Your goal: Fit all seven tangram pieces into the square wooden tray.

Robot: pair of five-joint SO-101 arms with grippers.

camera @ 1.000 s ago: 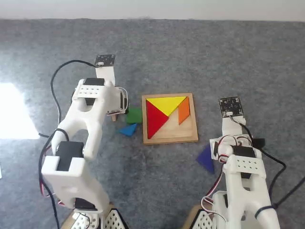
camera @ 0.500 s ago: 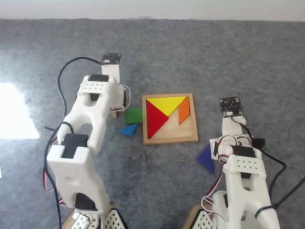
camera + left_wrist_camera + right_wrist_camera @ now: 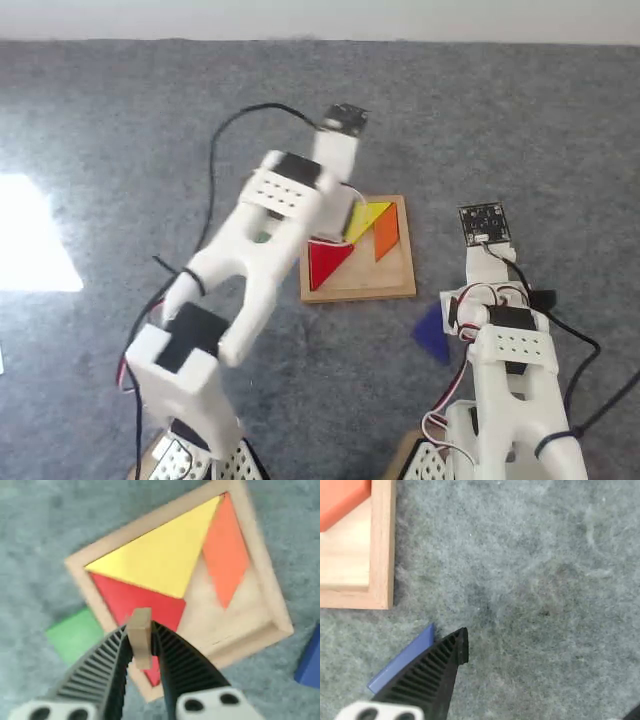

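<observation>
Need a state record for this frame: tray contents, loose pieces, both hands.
tray: wooden tray on the grey felt, partly filled
in tray: yellow triangle, red triangle, orange parallelogram
free space: bare wood between the red triangle and the orange parallelogram
left hand: above the tray, shut on a plain wooden piece held on edge
right hand: open, low over the felt next to the blue piece
loose on felt: green square beside the tray; blue piece off the tray's corner
</observation>
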